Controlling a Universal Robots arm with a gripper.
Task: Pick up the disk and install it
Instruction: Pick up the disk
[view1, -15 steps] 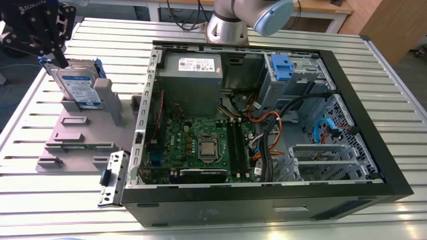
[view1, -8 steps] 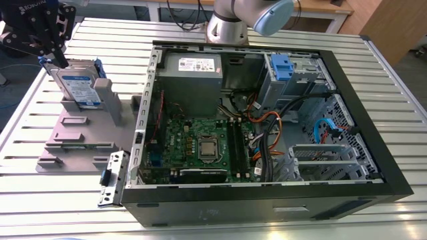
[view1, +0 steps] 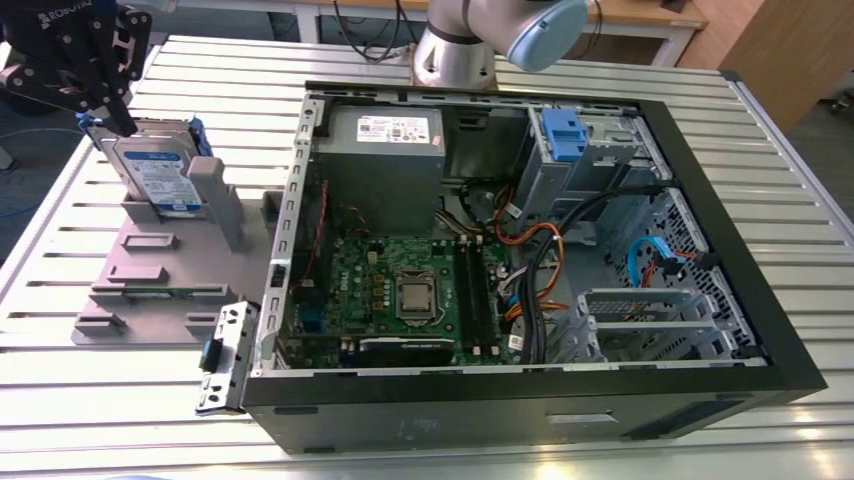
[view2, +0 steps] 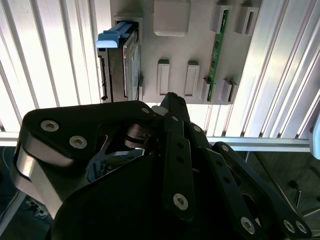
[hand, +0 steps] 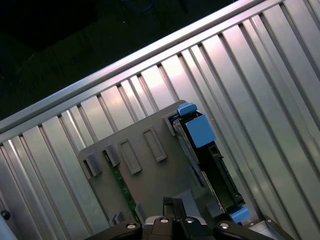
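Note:
The disk (view1: 158, 176) stands on edge in a slot of the grey holder (view1: 140, 270) at the exterior view's left, its white-and-blue label facing the camera and blue rails along its sides. My black gripper (view1: 118, 124) hangs just above its top corner and looks shut, with nothing between its fingers. In both wrist views the disk (view2: 124, 70) (hand: 214, 167) shows edge-on, with a blue rail end at its top. My gripper's tip (view2: 171, 98) (hand: 167, 203) sits over the holder plate (view2: 200, 30) (hand: 160, 175), beside the disk and apart from it.
An open computer case (view1: 787, 370) lies at the exterior view's right, with a motherboard (view1: 400, 290), cables and a blue drive bay (view1: 563, 135). A green memory stick (view1: 160, 293) stands in the holder. A metal bracket with a blue clip (view1: 222, 355) lies by the case. The table (view1: 80, 420) is ribbed aluminium.

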